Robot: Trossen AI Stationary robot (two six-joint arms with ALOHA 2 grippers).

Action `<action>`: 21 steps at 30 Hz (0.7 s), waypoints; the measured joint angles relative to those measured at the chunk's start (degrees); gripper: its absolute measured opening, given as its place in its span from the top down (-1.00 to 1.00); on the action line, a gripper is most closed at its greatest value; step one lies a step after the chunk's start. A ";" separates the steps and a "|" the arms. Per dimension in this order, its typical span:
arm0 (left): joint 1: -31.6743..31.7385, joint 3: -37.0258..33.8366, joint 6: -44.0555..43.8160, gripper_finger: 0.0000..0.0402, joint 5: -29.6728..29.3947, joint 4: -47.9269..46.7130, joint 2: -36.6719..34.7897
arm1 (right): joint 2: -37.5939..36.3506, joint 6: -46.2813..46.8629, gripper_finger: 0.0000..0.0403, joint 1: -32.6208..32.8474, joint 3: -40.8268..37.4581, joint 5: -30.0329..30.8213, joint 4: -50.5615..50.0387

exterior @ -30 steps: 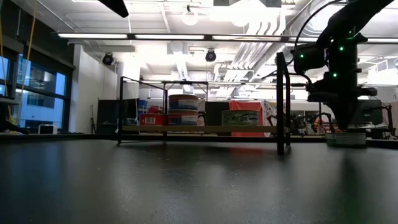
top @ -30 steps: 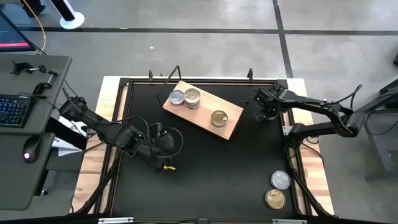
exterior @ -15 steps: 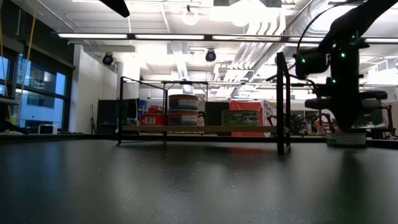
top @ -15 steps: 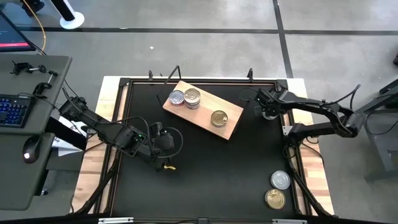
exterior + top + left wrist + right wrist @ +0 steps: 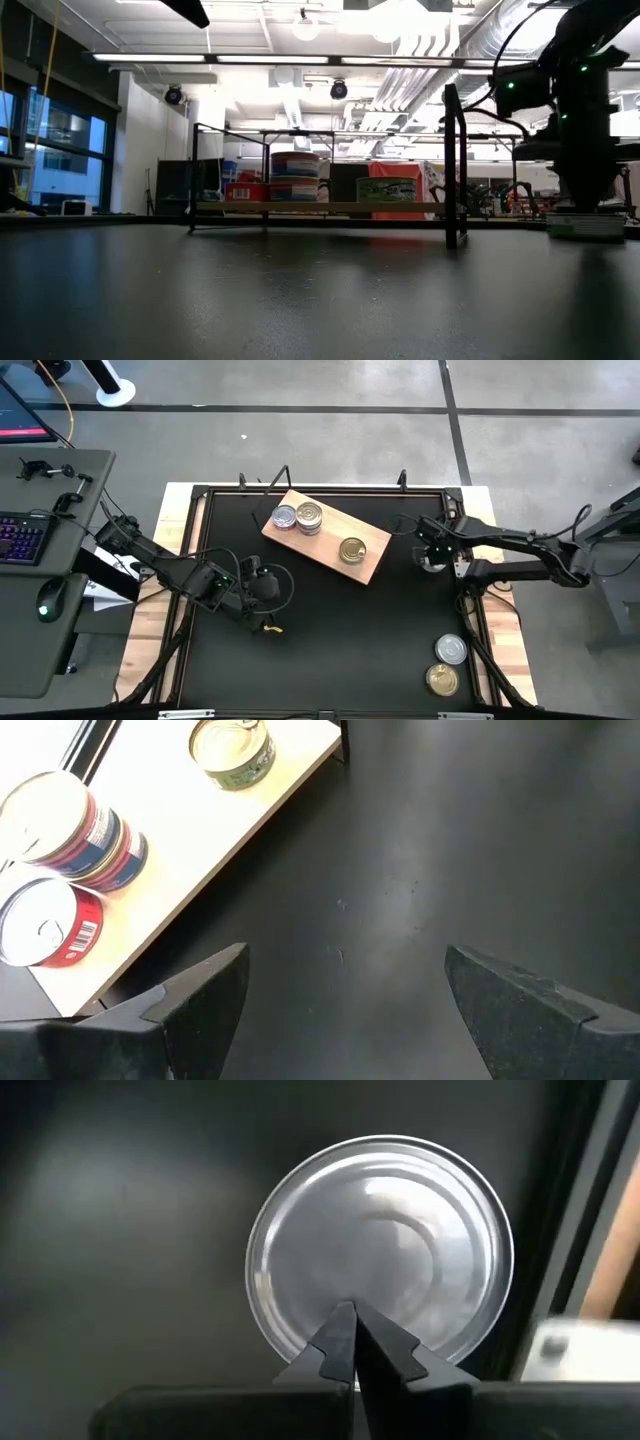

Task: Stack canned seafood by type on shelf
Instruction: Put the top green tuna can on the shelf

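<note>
The light wooden shelf (image 5: 328, 540) lies slanted at the table's far middle. On it stand a silver-lidded tin (image 5: 284, 517), a stack of two tins (image 5: 309, 517) and a gold-lidded tin (image 5: 352, 549). My right gripper (image 5: 352, 1318) is shut and points down on a silver-lidded tin (image 5: 380, 1250) by the table's right edge, right of the shelf. That tin (image 5: 585, 225) rests flat on the table under the gripper (image 5: 585, 195). My left gripper (image 5: 345, 990) is open above bare table, near the shelf's (image 5: 200, 840) near left side, touching nothing. My right gripper comes from above, pointing down, with its shut fingertips (image 5: 340, 1325) over the silver lid (image 5: 370, 1280), between its middle and its rim. In the low view it stands right on top of the tin, which sits flat on the table. The point of touch itself is hidden by the fingers.
Two more tins stand at the table's near right corner, a silver-lidded one (image 5: 451, 650) and a gold-lidded one (image 5: 442, 680). A black frame rail (image 5: 470, 610) runs along the table's right edge, close to my right gripper. Bare black tabletop (image 5: 350, 650) fills the near middle.
My right gripper has moved toward the table's near edge, staying shut and pointing down. The silver tin under it has slid along the table the same way and stayed flat. The left arm has kept still.
</note>
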 joint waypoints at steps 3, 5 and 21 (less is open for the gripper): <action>0.02 0.00 0.02 -0.64 -0.14 0.01 0.00 | -1.89 1.71 1.00 2.74 -0.40 -0.64 0.93; 0.02 0.00 0.02 -0.64 -0.37 0.00 0.00 | -2.37 3.67 1.00 4.42 -0.40 -0.88 1.63; 1.01 0.00 -4.47 -0.64 -3.29 0.09 0.00 | -2.04 19.55 1.00 25.00 -0.33 -0.07 5.12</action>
